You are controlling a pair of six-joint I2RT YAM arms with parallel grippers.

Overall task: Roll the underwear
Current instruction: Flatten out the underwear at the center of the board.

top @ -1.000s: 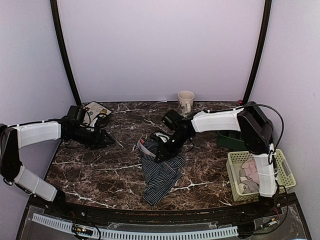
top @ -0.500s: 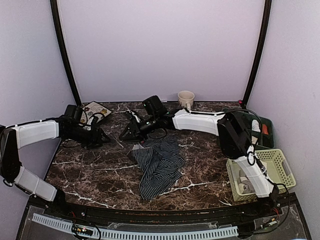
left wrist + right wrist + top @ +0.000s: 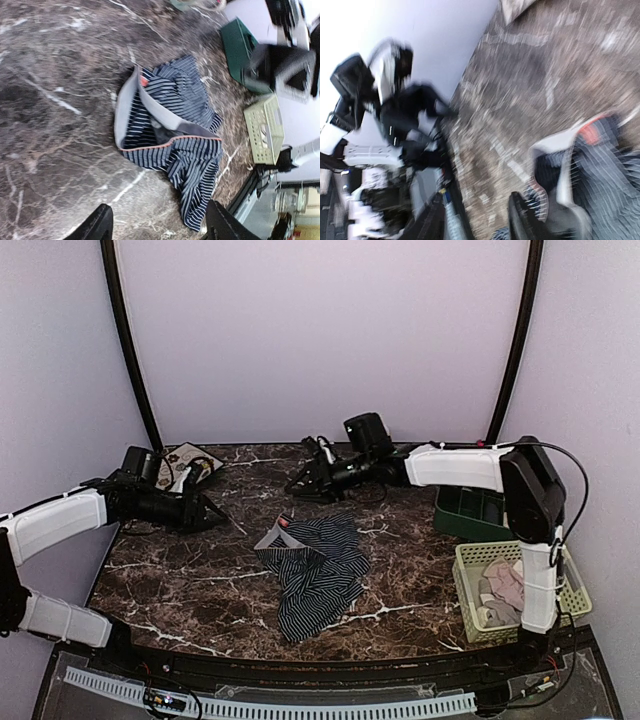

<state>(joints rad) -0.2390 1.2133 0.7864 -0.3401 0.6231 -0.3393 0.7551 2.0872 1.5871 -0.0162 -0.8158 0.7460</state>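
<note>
The underwear (image 3: 318,575) to be rolled, a navy striped pair, lies crumpled near the middle of the table (image 3: 180,580), with one leg trailing toward the near edge. A pink pair (image 3: 503,583) sits in the basket (image 3: 465,558) at the near right. The striped pair looks like light, limp cloth that will bunch and slide on the marble, so the firmer grey waistband (image 3: 272,536) at its far left corner seems the best place to pinch. Beyond it to the left, the left claw (image 3: 210,513) hovers with its fingers spread and empty, well apart from the cloth. Farthest back, the right claw (image 3: 298,486) is also parted and holds nothing, though its own view is blurred. A second ago that claw was pressed onto the cloth's far edge. It has since lifted off and drawn back, leaving the garment pulled leftward and opened wider.
</note>
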